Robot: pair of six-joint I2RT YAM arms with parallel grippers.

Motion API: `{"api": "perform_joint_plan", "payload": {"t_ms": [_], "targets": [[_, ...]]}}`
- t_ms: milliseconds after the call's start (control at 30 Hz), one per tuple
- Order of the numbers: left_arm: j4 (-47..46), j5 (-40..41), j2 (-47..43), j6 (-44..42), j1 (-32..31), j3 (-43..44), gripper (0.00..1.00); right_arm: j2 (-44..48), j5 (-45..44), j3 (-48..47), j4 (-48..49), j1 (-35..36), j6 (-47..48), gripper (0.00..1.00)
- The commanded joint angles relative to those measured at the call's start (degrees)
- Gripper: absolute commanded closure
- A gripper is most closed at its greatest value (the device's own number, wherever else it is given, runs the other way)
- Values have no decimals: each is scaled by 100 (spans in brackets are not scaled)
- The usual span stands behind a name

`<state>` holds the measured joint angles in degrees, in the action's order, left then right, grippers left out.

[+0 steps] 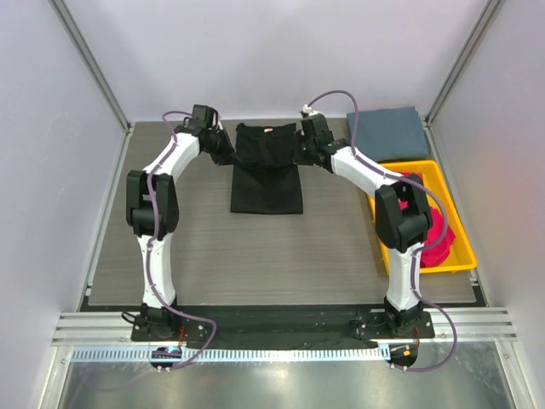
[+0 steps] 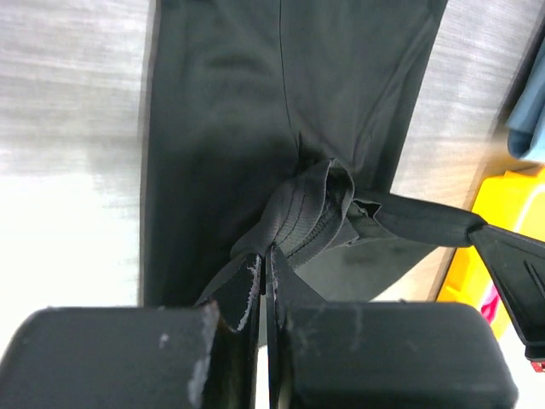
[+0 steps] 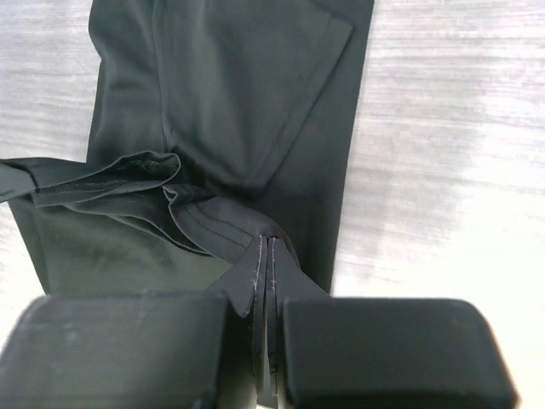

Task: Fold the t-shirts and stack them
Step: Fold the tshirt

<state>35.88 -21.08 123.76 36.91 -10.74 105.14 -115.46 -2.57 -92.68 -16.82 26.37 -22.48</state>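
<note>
**Now: both grippers pinched shut on the black t-shirt's sides, about midway along**

Left gripper (image 2: 264, 260): fingers pressed together with a bunched, stitched fold of black cloth clamped between the tips. No gap shows between the pads. Right gripper (image 3: 266, 249): same, jaws closed tight on a hemmed flap of the same cloth. In the left wrist view a band of fabric runs taut from the left pinch across to the right arm's finger (image 2: 511, 264).

Black t-shirt (image 1: 266, 179) is the landmark. It lies as a narrow, lengthwise-folded strip on the grey wood-grain table (image 1: 255, 256). Its small red-white neck label (image 1: 269, 129) is at the end away from the arm bases. Left gripper (image 1: 223, 145) holds the shirt's left side and right gripper (image 1: 305, 146) its right side, about midway along its length. The gripped part is raised off the table; the near end lies flat. Wrist views show the shirt body (image 2: 230, 128) (image 3: 230, 102) stretching away from the fingers, smooth, with seams visible.

Right of the black shirt, at the table's far corner: slate grey-blue t-shirt (image 1: 387, 132), folded flat. Nearer the bases on that side: yellow plastic tray (image 1: 464, 256) holding magenta-red t-shirts (image 1: 438, 234) in a crumpled heap, partly hidden by the right arm.
</note>
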Motion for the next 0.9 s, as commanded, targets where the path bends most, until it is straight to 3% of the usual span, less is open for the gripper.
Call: {"api": "perform_joint_plan", "payload": {"t_ms": [0,333,467,700,867], "targets": [[-63,-247,218,-131,64,454,100,-231,396,-460,-93,-88,156,99],[42,-1,991,-228,160,1350,99,-987,582,-1164,-111,-343,341,99],[147,60,1290,-333,160,1684,86,-1198,652,-1348,-102,-448,358,98],[701,894,1335,-851,248,2353,76,-1708,1030,-2350,-471,-686,446,79],[631,957,896,-879,222,1906,76,-1392,1232,-2088,-691,-668,455,79]]}}
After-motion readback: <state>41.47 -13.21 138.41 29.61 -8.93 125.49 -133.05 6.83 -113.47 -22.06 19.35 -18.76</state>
